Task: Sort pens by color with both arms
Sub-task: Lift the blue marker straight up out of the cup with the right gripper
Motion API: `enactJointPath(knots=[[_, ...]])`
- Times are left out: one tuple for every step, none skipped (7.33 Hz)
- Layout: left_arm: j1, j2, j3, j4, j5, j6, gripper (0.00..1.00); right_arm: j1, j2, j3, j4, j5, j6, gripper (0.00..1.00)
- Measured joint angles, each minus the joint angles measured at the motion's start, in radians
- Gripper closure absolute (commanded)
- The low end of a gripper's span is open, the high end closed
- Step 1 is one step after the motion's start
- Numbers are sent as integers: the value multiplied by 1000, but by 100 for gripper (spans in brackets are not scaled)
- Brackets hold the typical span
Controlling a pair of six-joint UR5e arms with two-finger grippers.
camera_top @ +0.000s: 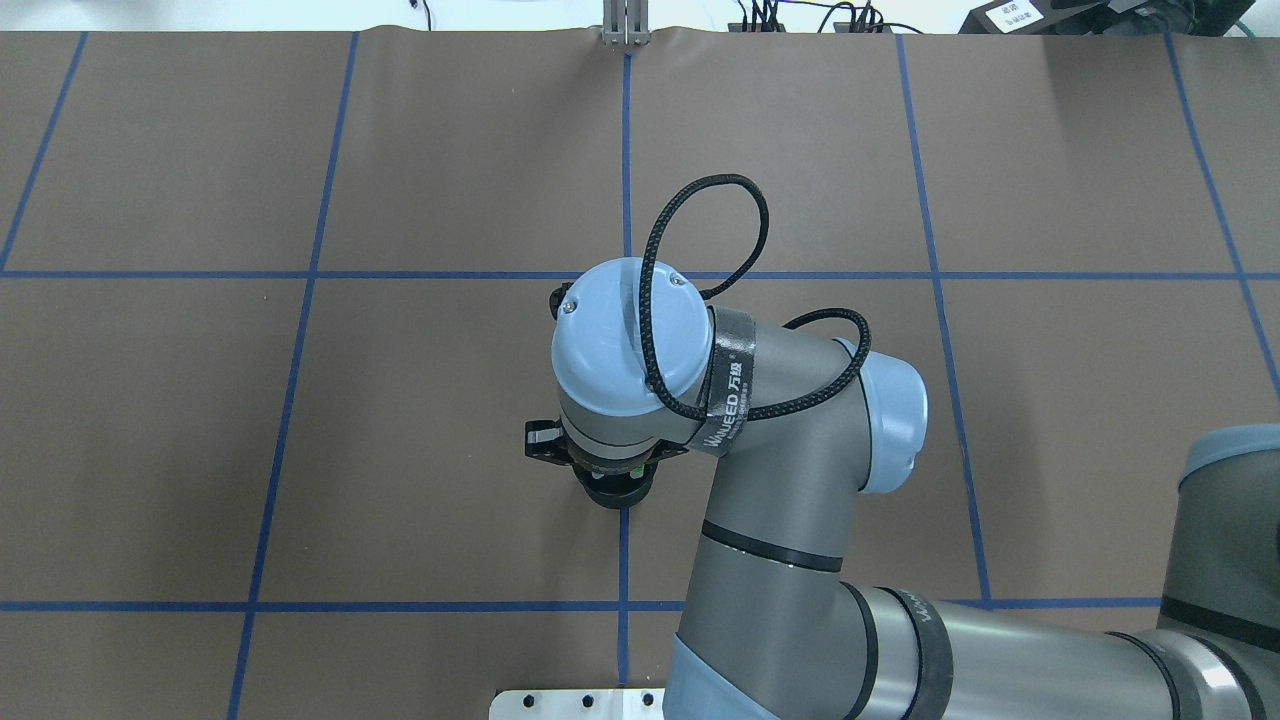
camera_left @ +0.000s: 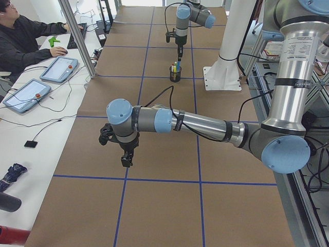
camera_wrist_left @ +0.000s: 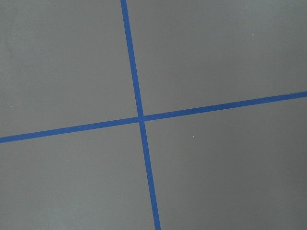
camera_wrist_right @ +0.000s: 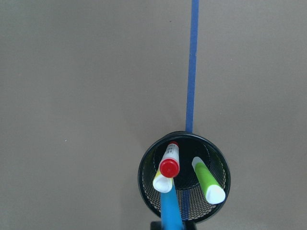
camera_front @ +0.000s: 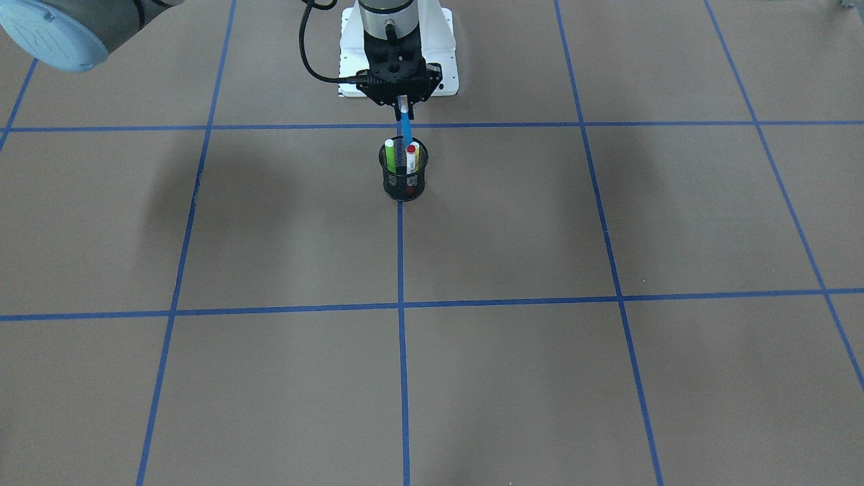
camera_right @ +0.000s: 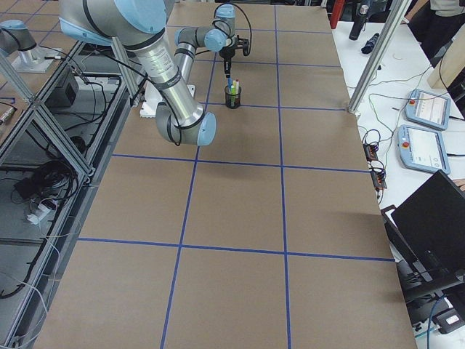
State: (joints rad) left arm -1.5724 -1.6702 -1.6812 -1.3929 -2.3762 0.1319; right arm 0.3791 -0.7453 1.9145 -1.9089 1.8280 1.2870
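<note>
Right gripper (camera_front: pixel 403 102) clamped on top of blue pen (camera_front: pixel 406 129), its lower end at mouth of black mesh cup (camera_front: pixel 403 183) directly below. In cup: red-capped pen (camera_front: pixel 411 156), lime green pen (camera_front: pixel 390 154), yellow pen (camera_wrist_right: pixel 160 182). Left gripper (camera_left: pixel 126 154) well apart; open or closed, cannot tell

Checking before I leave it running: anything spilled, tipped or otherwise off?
Nothing stands out. The mesh cup stands upright with the green pen, red-capped pen and yellow pen inside, and the right pincer grips the blue pen by its top end above it. Nothing spilled.
</note>
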Motion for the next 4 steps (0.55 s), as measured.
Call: enactJointPath(knots=[[0, 0, 0, 0, 0, 0, 0, 2, 1, 39, -44, 2, 0, 100], [-1, 0, 0, 0, 0, 0, 0, 7, 3, 69, -78, 4, 0, 100], [-1, 0, 0, 0, 0, 0, 0, 12, 4, 94, -106, 7, 0, 100], [-1, 0, 0, 1, 0, 0, 0, 18, 8, 121, -139, 9, 0, 100]])
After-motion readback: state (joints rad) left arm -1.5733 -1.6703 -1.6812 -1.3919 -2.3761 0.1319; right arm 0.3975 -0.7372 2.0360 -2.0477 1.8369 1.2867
